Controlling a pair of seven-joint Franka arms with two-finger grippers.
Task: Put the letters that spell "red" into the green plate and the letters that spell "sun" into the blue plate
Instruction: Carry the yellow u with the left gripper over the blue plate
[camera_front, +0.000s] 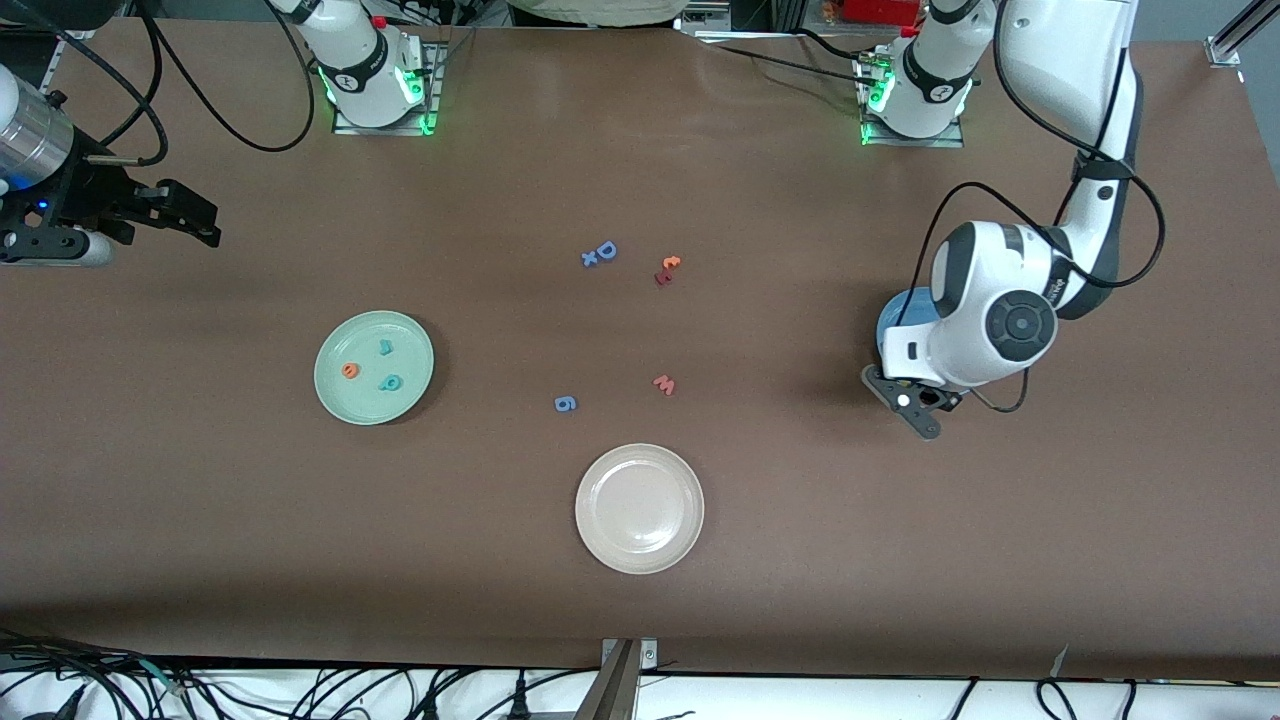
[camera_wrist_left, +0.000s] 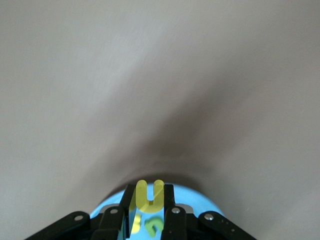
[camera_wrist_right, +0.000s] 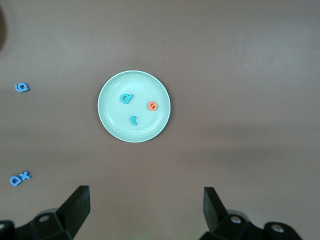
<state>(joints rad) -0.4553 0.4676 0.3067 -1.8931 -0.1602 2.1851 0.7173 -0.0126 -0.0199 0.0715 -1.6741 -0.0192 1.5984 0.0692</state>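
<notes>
Clearly the "red" half is done: the green plate (camera_front: 374, 367), toward the right arm's end of the worktop (camera_front: 900, 560), carries the orange "e" (camera_front: 349, 371), the teal "d" (camera_front: 391, 382) and the small teal "r" (camera_front: 385, 347), all lying apart from each other inside its rim.

The step in hand is the last of "sun". The left gripper (camera_wrist_left: 148, 200) hangs over the blue plate (camera_wrist_left: 197, 197), which sits toward the left arm's end of the worktop and is mostly hidden under the arm in the front view. Its fingers (camera_wrist_left: 169, 202) are clamped on the yellow "u" (camera_wrist_left: 148, 196), held upright with its open end away from the wrist. Under it, in the plate, the left wrist view shows a dark green "n" (camera_wrist_left: 154, 226) and a sliver of another yellow letter (camera_wrist_left: 136, 225), probably the "s", though too little shows to be sure.

The next move seems simple: lower a little if needed and let the fingers part so the "u" drops inside the rim. The letter is light foam and may cling to a pad or bounce, so a low release over the plate's middle looks safest.

The right gripper (camera_wrist_right: 146, 210) waits high over the worktop's edge at the right arm's end, fingers wide apart and holding nothing.
</notes>
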